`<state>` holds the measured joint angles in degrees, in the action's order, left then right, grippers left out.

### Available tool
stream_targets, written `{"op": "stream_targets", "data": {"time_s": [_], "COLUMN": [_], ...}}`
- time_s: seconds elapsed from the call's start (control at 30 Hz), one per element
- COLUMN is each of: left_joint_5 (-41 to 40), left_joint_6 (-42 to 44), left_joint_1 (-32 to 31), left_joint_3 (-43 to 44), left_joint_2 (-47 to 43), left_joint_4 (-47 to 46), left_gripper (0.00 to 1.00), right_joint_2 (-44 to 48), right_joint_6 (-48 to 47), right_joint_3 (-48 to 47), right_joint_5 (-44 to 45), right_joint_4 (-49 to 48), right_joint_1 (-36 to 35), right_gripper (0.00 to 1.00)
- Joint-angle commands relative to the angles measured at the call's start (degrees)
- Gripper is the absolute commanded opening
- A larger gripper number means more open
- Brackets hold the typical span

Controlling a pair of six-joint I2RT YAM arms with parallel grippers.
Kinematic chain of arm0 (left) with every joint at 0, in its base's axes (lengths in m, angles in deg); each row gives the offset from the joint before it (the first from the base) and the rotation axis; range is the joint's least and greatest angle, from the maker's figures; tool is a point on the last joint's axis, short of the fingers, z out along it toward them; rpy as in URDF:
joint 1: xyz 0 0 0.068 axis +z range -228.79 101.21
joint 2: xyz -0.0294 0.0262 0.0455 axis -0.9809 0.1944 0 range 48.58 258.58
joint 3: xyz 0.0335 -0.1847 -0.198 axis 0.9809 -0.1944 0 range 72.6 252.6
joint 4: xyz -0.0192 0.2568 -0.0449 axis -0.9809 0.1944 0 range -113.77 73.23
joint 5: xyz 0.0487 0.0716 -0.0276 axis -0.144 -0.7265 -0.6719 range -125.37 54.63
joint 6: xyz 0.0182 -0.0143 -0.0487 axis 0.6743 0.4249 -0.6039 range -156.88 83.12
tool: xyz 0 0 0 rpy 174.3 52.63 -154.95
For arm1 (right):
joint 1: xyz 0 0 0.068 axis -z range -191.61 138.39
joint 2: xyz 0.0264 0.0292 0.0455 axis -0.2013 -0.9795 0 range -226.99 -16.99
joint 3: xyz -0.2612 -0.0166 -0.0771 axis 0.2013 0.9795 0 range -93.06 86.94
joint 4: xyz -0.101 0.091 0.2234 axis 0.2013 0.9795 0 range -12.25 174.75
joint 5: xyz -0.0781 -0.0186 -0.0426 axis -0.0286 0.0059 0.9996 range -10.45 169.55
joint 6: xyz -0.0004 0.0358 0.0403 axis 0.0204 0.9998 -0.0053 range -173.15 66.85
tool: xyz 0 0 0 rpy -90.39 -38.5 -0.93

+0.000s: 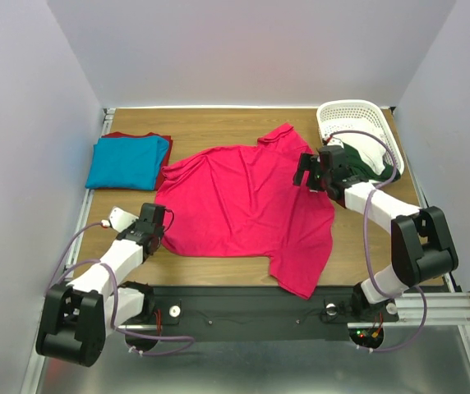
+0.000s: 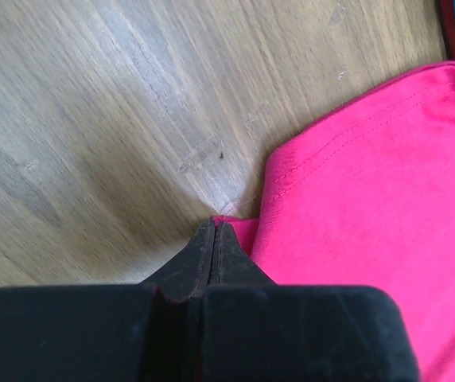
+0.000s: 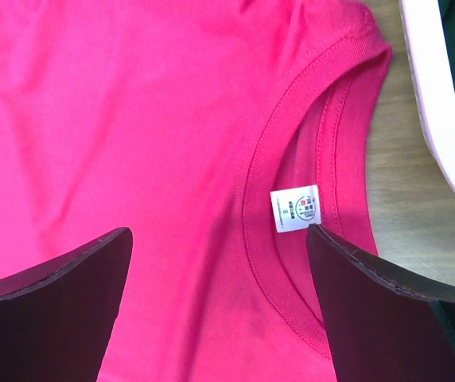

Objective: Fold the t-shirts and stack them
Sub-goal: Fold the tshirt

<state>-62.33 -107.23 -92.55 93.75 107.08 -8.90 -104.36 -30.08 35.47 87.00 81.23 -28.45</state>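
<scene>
Pink t-shirt: a pink t-shirt (image 1: 247, 205) lies spread flat across the middle of the table (image 1: 218, 123), with one sleeve pointing to the far side and the other hanging toward the near edge.
Neck label: a white label (image 3: 295, 211) sits inside the collar, which is on the shirt's right side, near the basket.
Left end effector: the left end effector (image 2: 214, 227) is at the shirt's near-left corner. Its fingers are pressed together and pinch a sliver of the pink hem at their tips.
Right end effector: the right end effector (image 3: 215, 239) is over the collar with its fingers wide apart, one on either side of the label and holding nothing.
Folded shirts: a blue t-shirt (image 1: 126, 162) lies folded at the far left of the table, on top of a dark red t-shirt (image 1: 136, 135) whose edges show around it. The dark red one touches the pink one.
Basket: a white basket (image 1: 346, 111) stands at the far right corner with white and dark green cloth (image 1: 387, 174) in it.
</scene>
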Motion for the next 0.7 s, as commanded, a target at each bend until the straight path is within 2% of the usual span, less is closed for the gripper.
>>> {"op": "stream_targets", "data": {"time_s": [0.0, 0.23, 0.4, 0.67], "left_joint_5": [-2.6, -4.8, -2.9, -1.7], "left_joint_6": [2.9, 3.7, 4.0, 9.9], "left_joint_1": [0.2, 0.2, 0.2, 0.2], "left_joint_3": [0.2, -0.2, -2.2, -1.5], "left_joint_2": [-2.6, -17.7, -27.5, -27.0], "left_joint_4": [0.1, 7.3, 7.9, 4.2], "left_gripper": [0.0, 0.0, 0.0, 0.0], "right_joint_2": [2.5, 2.8, 4.2, 9.6], "right_joint_6": [-0.5, -0.7, 0.3, 2.9], "right_joint_3": [0.2, 0.4, 0.7, 4.3], "right_joint_5": [0.0, -2.9, -2.8, 2.5], "right_joint_4": [-2.3, -2.2, -0.1, 9.7], "right_joint_1": [0.6, 0.5, -1.4, -10.5], "right_gripper": [0.96, 0.95, 0.93, 0.92]}}
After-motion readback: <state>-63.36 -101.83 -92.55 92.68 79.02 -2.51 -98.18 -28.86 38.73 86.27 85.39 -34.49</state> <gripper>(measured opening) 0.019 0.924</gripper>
